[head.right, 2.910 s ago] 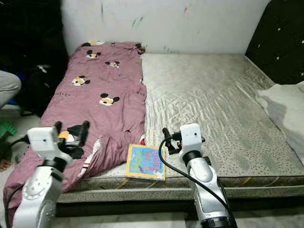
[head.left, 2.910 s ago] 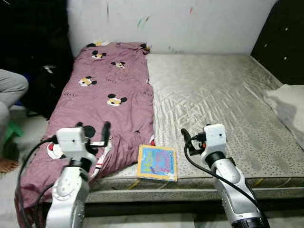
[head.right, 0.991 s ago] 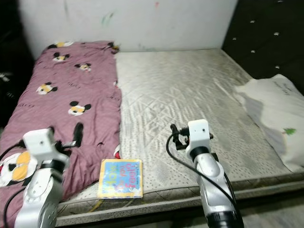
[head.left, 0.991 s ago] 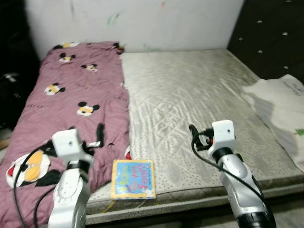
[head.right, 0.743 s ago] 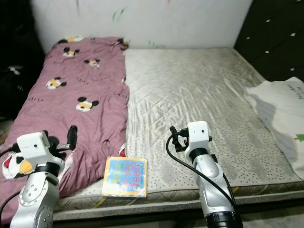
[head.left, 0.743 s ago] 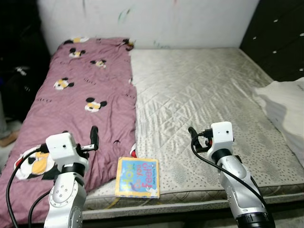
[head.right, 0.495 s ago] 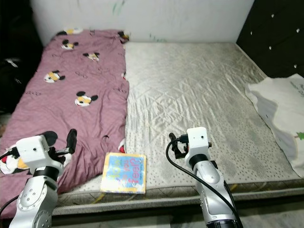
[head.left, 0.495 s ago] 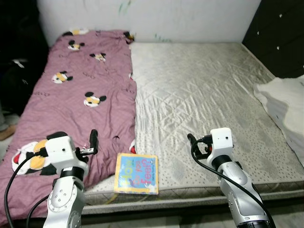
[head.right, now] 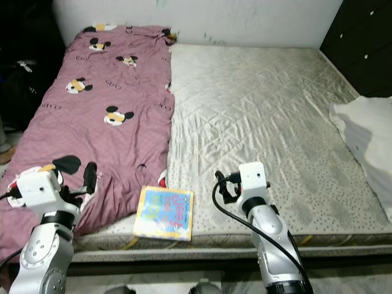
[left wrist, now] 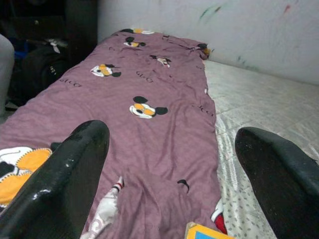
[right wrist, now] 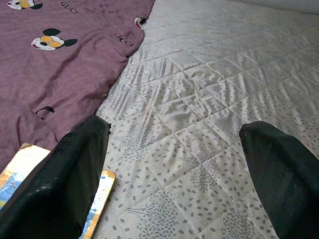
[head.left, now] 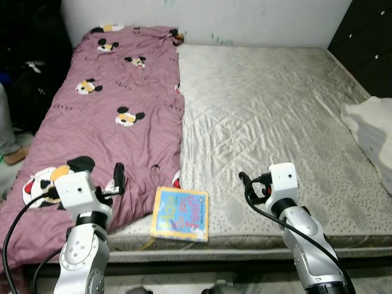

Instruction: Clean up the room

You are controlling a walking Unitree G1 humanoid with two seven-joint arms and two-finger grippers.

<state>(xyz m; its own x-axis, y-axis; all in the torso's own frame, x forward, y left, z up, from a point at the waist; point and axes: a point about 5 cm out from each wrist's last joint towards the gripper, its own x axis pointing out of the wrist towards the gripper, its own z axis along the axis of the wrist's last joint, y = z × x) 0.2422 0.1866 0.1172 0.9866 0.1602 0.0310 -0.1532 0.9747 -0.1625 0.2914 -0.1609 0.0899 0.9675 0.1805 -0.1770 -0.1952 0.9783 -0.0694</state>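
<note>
I see a colourful picture book (head.left: 180,214) lying flat at the mattress's (head.left: 275,116) near edge, its corner touching the purple cartoon-mouse blanket (head.left: 104,122) covering the bed's left side. My left tool (left wrist: 169,164) hovers above the blanket, fingers wide. My right tool (right wrist: 174,169) hangs over bare mattress right of the book, also wide. A white pillow (head.left: 373,131) sits far right.

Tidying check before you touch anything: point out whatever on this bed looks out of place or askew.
A colourful children's book lies flat at the mattress near edge, turned slightly askew, beside the purple cartoon blanket. The blanket covers one side of the bed, its near end rumpled and hanging over the edge. A white pillow sits crumpled at the far right.
</note>
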